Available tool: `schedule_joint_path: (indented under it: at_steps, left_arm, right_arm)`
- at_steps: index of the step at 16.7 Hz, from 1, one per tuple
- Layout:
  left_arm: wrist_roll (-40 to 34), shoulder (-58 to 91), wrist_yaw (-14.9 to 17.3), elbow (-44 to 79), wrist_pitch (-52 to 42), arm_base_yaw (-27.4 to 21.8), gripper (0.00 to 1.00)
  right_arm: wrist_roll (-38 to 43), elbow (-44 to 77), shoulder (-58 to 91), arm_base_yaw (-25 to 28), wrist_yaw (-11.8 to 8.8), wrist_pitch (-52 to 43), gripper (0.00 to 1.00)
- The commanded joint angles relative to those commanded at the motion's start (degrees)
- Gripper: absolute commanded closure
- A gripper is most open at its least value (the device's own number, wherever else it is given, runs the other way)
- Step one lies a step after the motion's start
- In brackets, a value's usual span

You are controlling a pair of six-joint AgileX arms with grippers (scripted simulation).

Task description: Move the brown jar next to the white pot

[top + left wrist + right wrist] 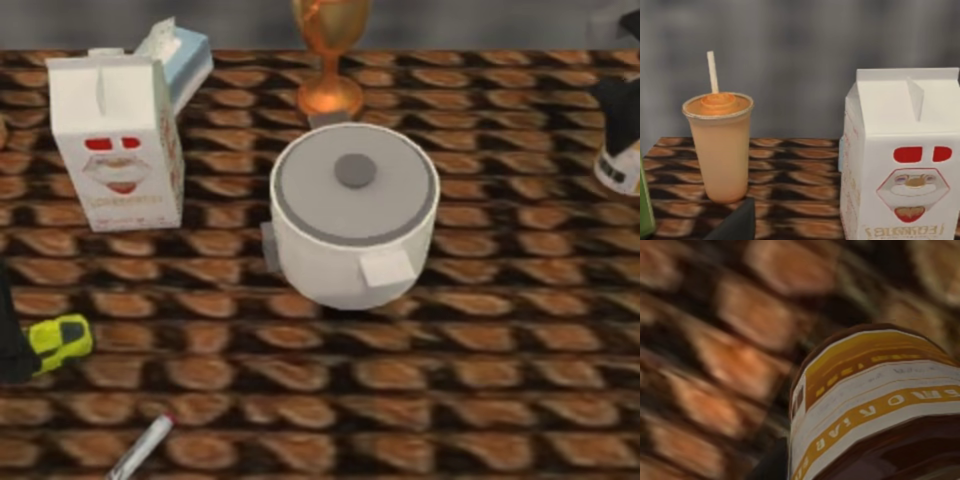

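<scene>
The white pot (352,212) stands mid-table, its grey-rimmed lid and round knob on, one square handle facing the front. At the table's right edge, the brown jar (620,168) shows only its white-and-orange label under my black right gripper (622,118). In the right wrist view the jar (875,400) fills the lower right, tilted, and a dark finger (775,462) presses against its side. The right gripper is shut on it, well to the right of the pot. My left gripper (12,345) stays parked at the left edge, open; one finger (735,225) shows.
A white carton (118,140) and a blue tissue box (185,55) stand at the back left. An orange goblet (330,50) is just behind the pot. A yellow toy car (60,340) and a marker (140,448) lie front left. An orange drink cup (720,145) stands beside the carton (902,160).
</scene>
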Motion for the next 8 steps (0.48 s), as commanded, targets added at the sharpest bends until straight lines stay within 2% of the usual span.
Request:
schedule_joint_path:
  at_steps: [4,8]
  left_arm:
    - [0.00,0.00,0.00,0.00,0.00,0.00,0.00]
    - [0.00,0.00,0.00,0.00,0.00,0.00,0.00]
  right_arm:
    - [0.31,-11.60,-9.05,-0.37,0.13,4.64,1.00]
    - [0.41,-14.67,-11.74,-0.52,0.19,6.12,1.00]
